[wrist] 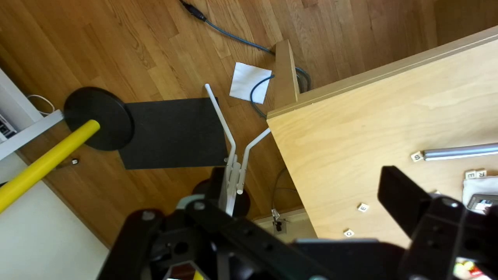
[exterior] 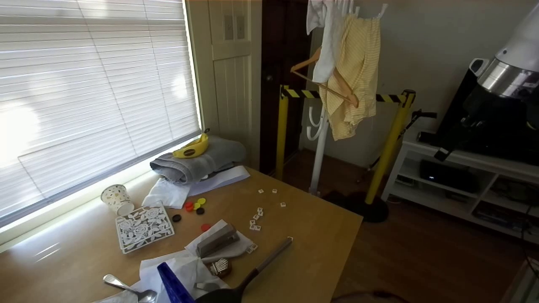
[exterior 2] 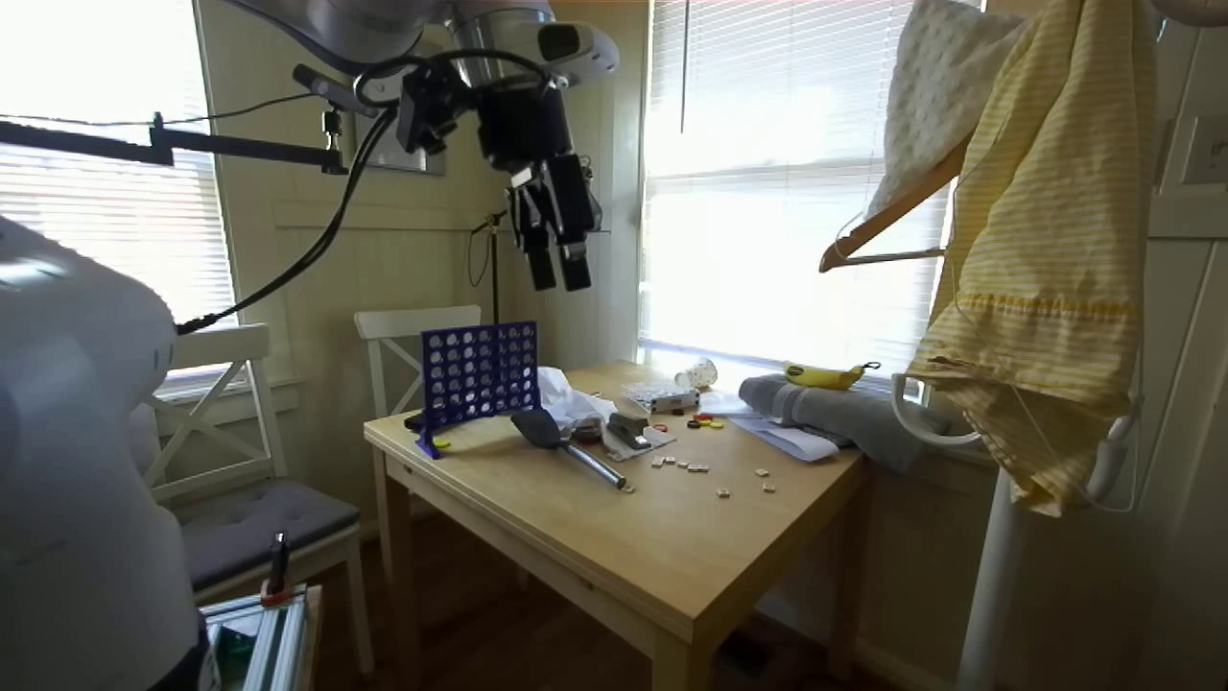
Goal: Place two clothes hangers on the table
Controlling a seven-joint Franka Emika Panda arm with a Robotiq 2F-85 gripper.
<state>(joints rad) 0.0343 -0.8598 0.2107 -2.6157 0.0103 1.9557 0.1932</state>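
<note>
Your black 2-finger gripper (exterior 2: 558, 274) hangs in the air, higher than the rectangular light-brown wooden table (exterior 2: 691, 547), fingertips pointing down. The wrist view shows you its fingers (wrist: 402, 198) spread well apart, their bases running off the lower part of the picture. In an exterior view the white robot arm (exterior: 522, 48) is cut off at the upper right, and the gripper below it blends into darkness.

The brown wooden clothes hanger (exterior: 346, 89), with a straight lower bar, hangs at the white tubular coat stand (exterior: 318, 155), well apart from your gripper in both exterior views. A white cloth (exterior: 328, 54) hides its middle, so you cannot see how it is hooked. A pale yellow striped garment (exterior 2: 1046, 192) hangs there too. Beside it trails a thin pale line (exterior 2: 1111, 509); you cannot tell whether it is wire or cord.

On the table, an exterior view's lower edge cuts off the black spatula with a grey handle (exterior: 271, 257) and the blue perforated game frame (exterior: 174, 282). The square white letter tiles (exterior: 283, 204) are too small for you to read there.
</note>
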